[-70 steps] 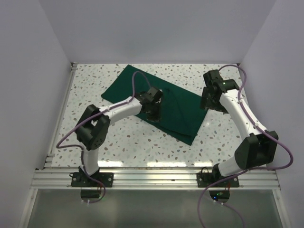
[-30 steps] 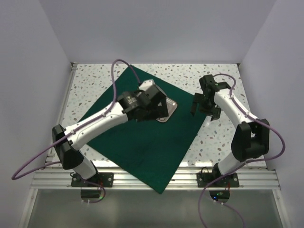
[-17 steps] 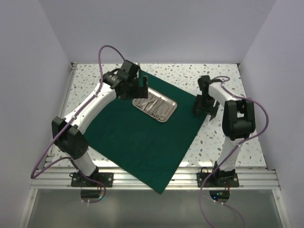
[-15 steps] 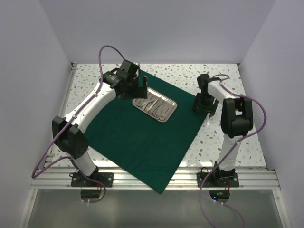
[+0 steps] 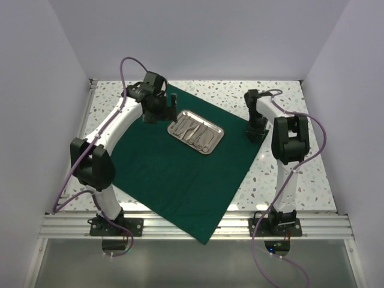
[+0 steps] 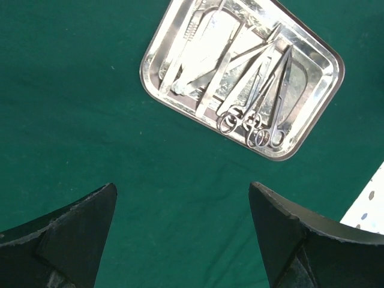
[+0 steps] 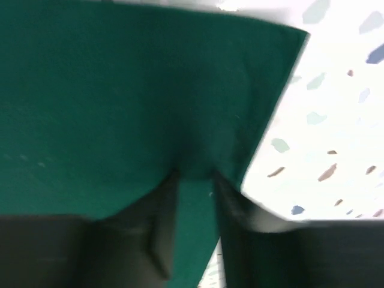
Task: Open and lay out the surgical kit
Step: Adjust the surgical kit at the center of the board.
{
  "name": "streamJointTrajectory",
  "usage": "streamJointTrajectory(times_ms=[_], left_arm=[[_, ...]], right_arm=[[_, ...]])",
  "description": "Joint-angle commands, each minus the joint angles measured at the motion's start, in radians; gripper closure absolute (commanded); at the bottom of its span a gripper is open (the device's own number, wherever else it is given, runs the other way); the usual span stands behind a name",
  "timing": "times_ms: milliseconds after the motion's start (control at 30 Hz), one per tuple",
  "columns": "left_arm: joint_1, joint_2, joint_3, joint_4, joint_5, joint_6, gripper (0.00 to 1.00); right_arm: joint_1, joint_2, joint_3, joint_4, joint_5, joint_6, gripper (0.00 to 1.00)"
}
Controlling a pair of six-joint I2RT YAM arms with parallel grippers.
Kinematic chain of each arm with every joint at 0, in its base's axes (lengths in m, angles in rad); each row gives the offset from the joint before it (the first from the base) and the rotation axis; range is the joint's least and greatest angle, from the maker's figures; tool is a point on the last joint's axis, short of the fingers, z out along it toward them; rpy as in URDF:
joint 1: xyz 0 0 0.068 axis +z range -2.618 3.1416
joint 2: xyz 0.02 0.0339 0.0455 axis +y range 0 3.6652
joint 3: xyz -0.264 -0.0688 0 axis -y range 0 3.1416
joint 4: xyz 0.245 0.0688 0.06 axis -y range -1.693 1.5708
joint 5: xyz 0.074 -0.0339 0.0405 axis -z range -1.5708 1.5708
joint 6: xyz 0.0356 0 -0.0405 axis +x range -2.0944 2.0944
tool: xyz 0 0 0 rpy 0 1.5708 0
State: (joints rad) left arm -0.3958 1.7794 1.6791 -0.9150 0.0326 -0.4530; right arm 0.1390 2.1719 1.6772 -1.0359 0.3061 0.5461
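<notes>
The surgical kit lies opened: its dark green cloth is spread flat, with the shiny steel tray on its far half. Slim silver instruments, among them ring-handled scissors, lie side by side in the tray. My left gripper hovers open over bare cloth just left of the tray, nothing between its fingers. My right gripper is down at the cloth's right corner. Its fingers stand close together with a strip of cloth between them; that view is blurred.
The speckled white tabletop shows around the cloth and right beside the right gripper. White walls close in three sides. An aluminium rail runs along the near edge. Purple cables loop off both arms.
The left arm rose from low over the folded cloth to just left of the tray, which now lies uncovered. The right gripper went down to the cloth's right corner and its fingers closed in on it.
</notes>
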Motion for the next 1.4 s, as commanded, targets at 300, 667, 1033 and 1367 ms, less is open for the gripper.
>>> streamJointTrajectory(times_ms=[300, 667, 1033, 1367], left_arm=[[0.025, 0.222, 0.381, -0.145, 0.039, -0.009, 0.07], [0.04, 0.261, 0.418, -0.197, 0.032, -0.015, 0.08], [0.08, 0.256, 0.452, -0.242, -0.03, 0.036, 0.07], [0.118, 0.268, 0.423, -0.137, -0.051, 0.073, 0.07]], right_arm=[[-0.039, 0.288, 0.36, -0.026, -0.059, 0.017, 1.0], [-0.041, 0.568, 0.918, 0.099, -0.349, 0.112, 1.0], [-0.059, 0.468, 0.801, 0.392, -0.32, 0.256, 0.81], [-0.09, 0.318, 0.705, 0.243, -0.13, 0.164, 0.88]])
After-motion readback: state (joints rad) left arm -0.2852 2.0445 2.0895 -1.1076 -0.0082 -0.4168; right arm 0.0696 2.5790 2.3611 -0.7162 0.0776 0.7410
